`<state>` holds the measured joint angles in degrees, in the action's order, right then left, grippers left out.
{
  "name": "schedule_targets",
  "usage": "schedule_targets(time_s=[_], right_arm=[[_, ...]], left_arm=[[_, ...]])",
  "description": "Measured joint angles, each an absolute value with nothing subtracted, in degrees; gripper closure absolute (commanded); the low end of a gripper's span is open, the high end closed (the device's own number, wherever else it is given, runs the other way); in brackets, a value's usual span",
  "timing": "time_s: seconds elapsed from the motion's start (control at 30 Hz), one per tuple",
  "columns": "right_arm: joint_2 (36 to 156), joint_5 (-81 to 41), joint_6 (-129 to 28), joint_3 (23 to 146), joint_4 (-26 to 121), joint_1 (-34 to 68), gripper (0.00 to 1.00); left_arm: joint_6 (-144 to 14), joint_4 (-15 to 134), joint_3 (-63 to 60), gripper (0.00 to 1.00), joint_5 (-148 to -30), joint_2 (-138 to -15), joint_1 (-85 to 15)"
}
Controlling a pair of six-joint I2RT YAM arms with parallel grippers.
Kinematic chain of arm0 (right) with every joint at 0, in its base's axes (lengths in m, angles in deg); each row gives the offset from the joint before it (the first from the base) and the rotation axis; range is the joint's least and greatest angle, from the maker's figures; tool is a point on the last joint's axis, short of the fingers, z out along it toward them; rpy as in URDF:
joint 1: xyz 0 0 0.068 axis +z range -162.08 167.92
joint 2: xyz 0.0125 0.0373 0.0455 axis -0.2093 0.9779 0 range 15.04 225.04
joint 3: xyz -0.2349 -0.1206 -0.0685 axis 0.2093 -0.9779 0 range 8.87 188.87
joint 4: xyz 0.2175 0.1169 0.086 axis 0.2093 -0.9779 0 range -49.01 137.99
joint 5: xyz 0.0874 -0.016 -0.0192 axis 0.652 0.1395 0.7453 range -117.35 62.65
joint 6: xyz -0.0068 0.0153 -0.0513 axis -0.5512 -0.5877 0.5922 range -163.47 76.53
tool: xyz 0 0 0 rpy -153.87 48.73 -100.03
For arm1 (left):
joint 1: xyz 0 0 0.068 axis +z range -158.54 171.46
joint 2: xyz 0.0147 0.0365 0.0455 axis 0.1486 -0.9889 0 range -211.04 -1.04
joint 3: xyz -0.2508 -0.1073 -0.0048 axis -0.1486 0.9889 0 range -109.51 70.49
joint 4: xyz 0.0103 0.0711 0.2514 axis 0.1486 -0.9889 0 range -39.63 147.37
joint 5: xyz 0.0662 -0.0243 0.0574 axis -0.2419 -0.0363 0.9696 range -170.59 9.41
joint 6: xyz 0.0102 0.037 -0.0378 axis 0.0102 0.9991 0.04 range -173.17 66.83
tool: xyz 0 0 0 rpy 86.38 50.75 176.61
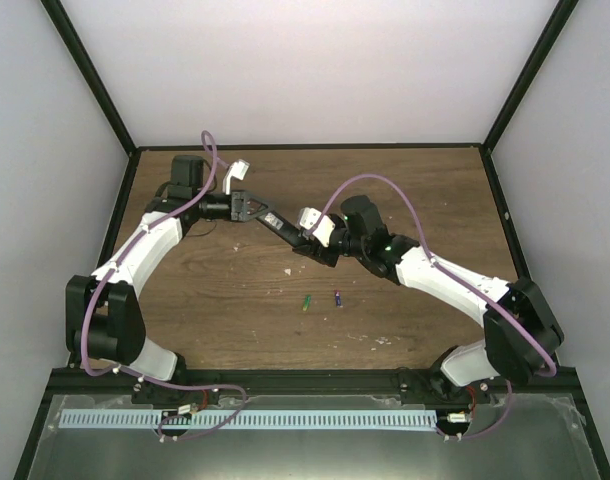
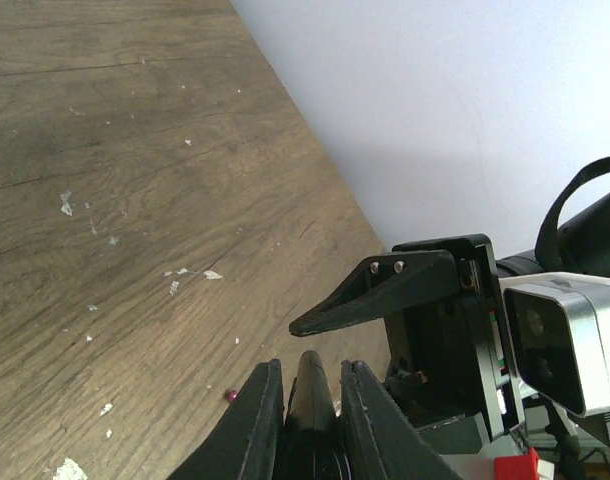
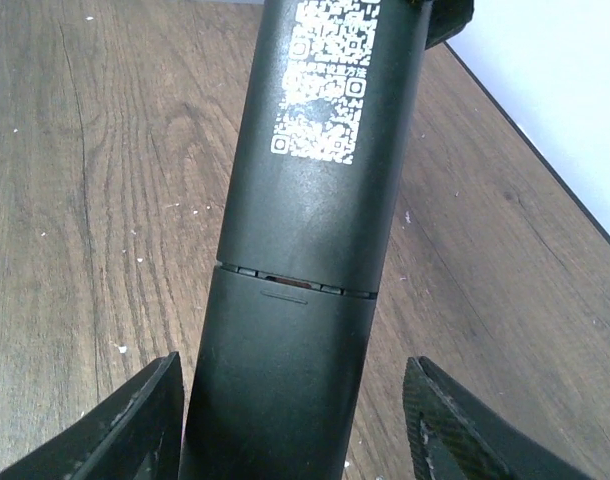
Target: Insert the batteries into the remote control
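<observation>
The remote control (image 1: 285, 228) hangs above the table's middle, a slim black bar. My left gripper (image 1: 268, 216) is shut on its far end; in the left wrist view the bar (image 2: 310, 400) is pinched between both fingers (image 2: 255, 425). My right gripper (image 1: 311, 242) straddles the other end, open. In the right wrist view the remote's back (image 3: 315, 200) faces the camera, with a white code label and the cover (image 3: 275, 400) shut along a seam. The jaws stand either side, with a clear gap on the right. The green battery (image 1: 306, 303) and the purple battery (image 1: 338, 298) lie on the wood nearer me.
The wooden table (image 1: 235, 290) is bounded by a black frame and white walls at the back and sides. Small white flecks dot the wood. A purple tip (image 2: 230, 396) shows on the wood beside my left finger.
</observation>
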<state>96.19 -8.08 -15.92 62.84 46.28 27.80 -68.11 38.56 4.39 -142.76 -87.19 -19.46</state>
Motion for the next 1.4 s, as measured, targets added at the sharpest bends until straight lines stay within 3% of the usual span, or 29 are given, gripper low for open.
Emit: schedule_targets(time_s=[0.27,0.73,1.4], right_arm=[[97.0,-8.1,-15.9,62.8,46.3,27.8,0.49],[97.0,-8.7,-15.7,62.8,45.8,27.8,0.62],[97.0,-11.9,-16.6,62.3,46.8,27.8,0.64]], left_arm=[[-68.2,38.6,4.4,1.00,-142.7,-87.2,-19.5],[-69.1,39.2,4.0,1.00,-142.2,-88.1,-19.6],[-68.3,35.6,0.5,1.00,-139.6,-89.0,-20.3]])
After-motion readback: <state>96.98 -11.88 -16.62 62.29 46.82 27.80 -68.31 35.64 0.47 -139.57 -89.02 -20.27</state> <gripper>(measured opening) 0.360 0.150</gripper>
